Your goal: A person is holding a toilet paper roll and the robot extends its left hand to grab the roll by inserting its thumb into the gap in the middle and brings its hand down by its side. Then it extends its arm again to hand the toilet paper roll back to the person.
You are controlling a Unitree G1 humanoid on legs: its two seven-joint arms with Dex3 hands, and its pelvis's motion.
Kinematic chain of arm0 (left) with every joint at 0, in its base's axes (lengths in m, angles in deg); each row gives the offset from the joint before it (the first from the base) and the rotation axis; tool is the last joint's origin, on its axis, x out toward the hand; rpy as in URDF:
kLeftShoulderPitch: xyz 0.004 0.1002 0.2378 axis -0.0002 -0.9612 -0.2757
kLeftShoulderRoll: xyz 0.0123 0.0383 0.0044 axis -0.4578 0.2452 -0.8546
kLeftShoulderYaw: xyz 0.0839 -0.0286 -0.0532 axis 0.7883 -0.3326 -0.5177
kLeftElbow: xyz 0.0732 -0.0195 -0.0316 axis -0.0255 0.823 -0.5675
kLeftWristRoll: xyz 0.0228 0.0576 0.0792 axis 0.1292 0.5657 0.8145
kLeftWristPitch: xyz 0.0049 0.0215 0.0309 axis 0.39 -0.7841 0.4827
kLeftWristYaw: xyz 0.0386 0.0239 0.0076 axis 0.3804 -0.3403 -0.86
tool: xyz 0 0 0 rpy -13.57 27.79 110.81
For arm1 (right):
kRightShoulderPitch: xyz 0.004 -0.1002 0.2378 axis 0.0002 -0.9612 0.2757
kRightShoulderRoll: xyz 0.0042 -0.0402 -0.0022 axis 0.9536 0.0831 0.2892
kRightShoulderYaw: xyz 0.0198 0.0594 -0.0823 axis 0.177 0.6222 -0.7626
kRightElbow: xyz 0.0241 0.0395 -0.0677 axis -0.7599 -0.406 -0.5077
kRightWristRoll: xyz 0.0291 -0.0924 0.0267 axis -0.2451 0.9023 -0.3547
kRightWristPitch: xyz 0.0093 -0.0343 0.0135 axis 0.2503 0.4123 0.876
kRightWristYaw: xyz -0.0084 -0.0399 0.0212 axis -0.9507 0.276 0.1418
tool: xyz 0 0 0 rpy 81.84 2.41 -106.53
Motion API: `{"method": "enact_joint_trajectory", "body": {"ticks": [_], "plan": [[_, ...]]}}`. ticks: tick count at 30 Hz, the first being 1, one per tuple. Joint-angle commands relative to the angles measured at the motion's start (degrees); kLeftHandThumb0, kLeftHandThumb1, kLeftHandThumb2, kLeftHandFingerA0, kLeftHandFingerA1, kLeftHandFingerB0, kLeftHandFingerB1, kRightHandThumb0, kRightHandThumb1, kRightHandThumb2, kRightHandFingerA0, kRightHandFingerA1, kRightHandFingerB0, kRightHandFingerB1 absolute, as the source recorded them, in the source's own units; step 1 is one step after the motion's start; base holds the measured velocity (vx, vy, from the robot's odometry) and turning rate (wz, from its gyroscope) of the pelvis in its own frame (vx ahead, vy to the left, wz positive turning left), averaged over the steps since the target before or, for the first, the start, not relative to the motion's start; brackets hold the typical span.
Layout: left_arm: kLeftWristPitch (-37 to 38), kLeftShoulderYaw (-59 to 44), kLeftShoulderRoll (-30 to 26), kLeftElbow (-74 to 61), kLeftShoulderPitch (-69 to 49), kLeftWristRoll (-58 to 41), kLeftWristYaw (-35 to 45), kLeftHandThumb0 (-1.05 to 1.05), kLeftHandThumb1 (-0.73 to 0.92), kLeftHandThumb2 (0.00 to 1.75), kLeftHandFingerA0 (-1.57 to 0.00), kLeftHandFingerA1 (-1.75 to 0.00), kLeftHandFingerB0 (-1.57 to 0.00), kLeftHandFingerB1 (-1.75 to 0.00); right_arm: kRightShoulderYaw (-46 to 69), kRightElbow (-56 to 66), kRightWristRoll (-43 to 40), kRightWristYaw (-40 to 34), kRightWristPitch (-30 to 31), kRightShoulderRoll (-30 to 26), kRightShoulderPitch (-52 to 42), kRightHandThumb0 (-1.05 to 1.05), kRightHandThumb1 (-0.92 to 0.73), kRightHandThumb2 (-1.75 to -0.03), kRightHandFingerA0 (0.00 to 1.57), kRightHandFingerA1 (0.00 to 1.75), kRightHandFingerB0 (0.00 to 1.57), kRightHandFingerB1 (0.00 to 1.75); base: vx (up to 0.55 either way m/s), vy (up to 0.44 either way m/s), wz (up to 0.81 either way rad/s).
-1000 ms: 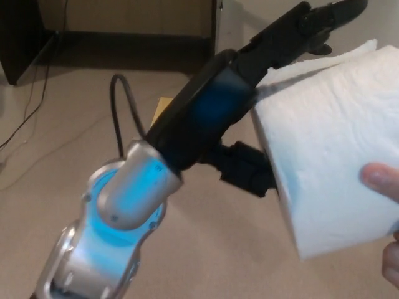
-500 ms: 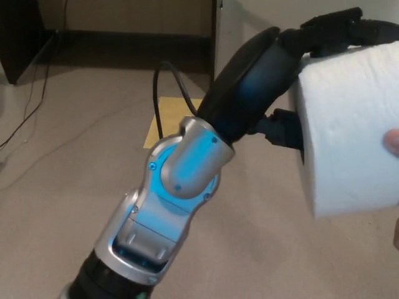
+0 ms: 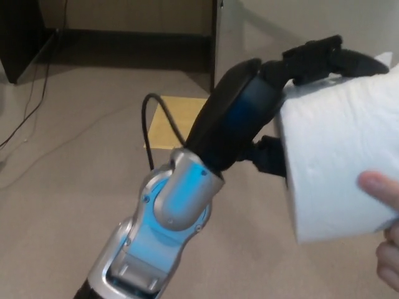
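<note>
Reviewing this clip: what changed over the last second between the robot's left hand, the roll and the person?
The left hand stays shut on the toilet paper roll. Arm and roll ended slightly lower, with the forearm swinging more upright. The person's fingers slipped toward the frame edge, then returned to the roll's side. The floor, the cables and the yellow sheet look unchanged.

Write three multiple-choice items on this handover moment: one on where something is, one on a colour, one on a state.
1. Where is the person's hand?
A. at the picture's lower right, on the toilet paper roll
B. at the upper left
C. on the floor

2. What colour is the flat square on the floor?
A. red
B. yellow
C. green

3. What is the left hand doing?
A. hanging open, away from the roll
B. lying on the floor
C. gripping the roll

Answers: 1 A, a fingertip presses the roll's near side at the right edge. 2 B, it lies yellow behind the arm. 3 C, black fingers lie over the roll's top and another part sits against its end.
</note>
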State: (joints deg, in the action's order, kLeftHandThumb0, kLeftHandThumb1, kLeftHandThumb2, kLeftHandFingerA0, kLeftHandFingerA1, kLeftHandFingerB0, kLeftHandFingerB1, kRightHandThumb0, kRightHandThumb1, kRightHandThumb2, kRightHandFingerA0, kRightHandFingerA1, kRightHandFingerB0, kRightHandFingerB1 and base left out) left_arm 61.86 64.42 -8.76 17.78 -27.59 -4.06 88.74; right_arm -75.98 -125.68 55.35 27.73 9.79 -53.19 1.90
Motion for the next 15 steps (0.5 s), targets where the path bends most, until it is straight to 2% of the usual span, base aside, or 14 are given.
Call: {"method": "enact_joint_trajectory", "body": {"ticks": [1, 3, 6, 7, 10, 11, 12, 13, 14, 15], "plan": [[4.22, -3.26, -3.20, 0.12, -0.72, -0.64, 0.48, -0.03, 0.61, 0.98, -1.01, -1.36, -0.89, -1.13, -0.04, 0.10, 0.23, 1.15, 1.01, -0.82, 1.53, -0.43, -0.68, -0.60, 0.74, 0.61, 0.56, 0.44, 0.00, 0.000, 0.00], [5.54, -5.43, -4.82, 0.42, -1.31, -2.09, 0.83, 0.00, 0.60, 1.02, -1.09, -1.20, -0.90, -1.08, -0.23, 0.11, 0.44, 1.21, 1.11, -1.02, 1.75, -0.42, -0.68, -0.60, 0.73, 0.60, 0.56, 0.43, 0.00, 0.000, 0.00], [7.47, -9.31, -7.35, 0.90, -2.16, -4.27, 1.20, 0.03, 0.62, 0.97, -1.08, -1.16, -0.88, -1.08, -0.09, 0.26, 0.38, 0.70, 0.69, -1.13, 1.65, -0.42, -0.67, -0.60, 0.75, 0.63, 0.57, 0.44, 0.00, 0.000, 0.00], [8.61, -11.24, -8.40, 1.48, -2.36, -6.70, 2.28, 0.07, 0.61, 1.00, -1.06, -1.19, -0.87, -1.09, 0.01, 0.27, 0.34, 0.54, 0.35, -1.35, 1.48, -0.43, -0.67, -0.60, 0.76, 0.66, 0.58, 0.44, 0.00, 0.000, 0.00], [7.42, -14.58, -10.02, 1.05, -2.84, -8.73, 3.24, 0.05, 0.59, 1.04, -1.05, -1.22, -0.89, -1.10, 0.34, 0.22, 0.08, 0.90, 0.51, -1.71, 1.81, -0.43, -0.67, -0.60, 0.76, 0.67, 0.57, 0.44, 0.00, 0.000, 0.00], [5.63, -17.87, -11.91, -0.93, -4.72, -11.22, 4.57, 0.10, 0.59, 1.07, -1.08, -1.16, -0.89, -1.09, 0.39, 0.40, 0.04, 1.01, 0.63, -1.79, 1.74, -0.43, -0.67, -0.60, 0.77, 0.68, 0.57, 0.43, 0.00, 0.000, 0.00], [5.25, -19.97, -13.19, -1.85, -6.49, -11.87, 4.80, 0.10, 0.60, 1.04, -1.08, -1.17, -0.88, -1.09, 0.36, 0.40, 0.13, 0.81, 0.66, -1.89, 1.53, -0.43, -0.67, -0.60, 0.78, 0.69, 0.57, 0.43, 0.00, 0.000, 0.00], [5.40, -21.46, -13.77, -2.05, -8.19, -12.05, 4.52, 0.01, 0.70, 0.83, -1.08, -1.17, -0.88, -1.08, 0.45, 0.46, 0.04, 0.85, 0.44, -2.05, 1.07, -0.42, -0.67, -0.60, 0.78, 0.70, 0.57, 0.44, 0.00, 0.000, 0.00], [5.44, -22.08, -13.98, -2.17, -8.89, -12.19, 4.51, 0.01, 0.70, 0.83, -1.08, -1.17, -0.88, -1.08, 0.49, 0.49, 0.00, 0.88, 0.35, -2.12, 0.88, -0.42, -0.67, -0.60, 0.78, 0.70, 0.57, 0.44, 0.00, 0.000, 0.00], [5.05, -22.81, -14.28, -3.07, -10.88, -12.16, 4.49, -0.07, 0.76, 0.74, -1.08, -1.16, -0.89, -1.08, 0.42, 0.52, 0.08, 0.71, -0.02, -2.26, -0.05, -0.42, -0.67, -0.60, 0.77, 0.70, 0.57, 0.44, 0.00, 0.000, 0.00]]}}
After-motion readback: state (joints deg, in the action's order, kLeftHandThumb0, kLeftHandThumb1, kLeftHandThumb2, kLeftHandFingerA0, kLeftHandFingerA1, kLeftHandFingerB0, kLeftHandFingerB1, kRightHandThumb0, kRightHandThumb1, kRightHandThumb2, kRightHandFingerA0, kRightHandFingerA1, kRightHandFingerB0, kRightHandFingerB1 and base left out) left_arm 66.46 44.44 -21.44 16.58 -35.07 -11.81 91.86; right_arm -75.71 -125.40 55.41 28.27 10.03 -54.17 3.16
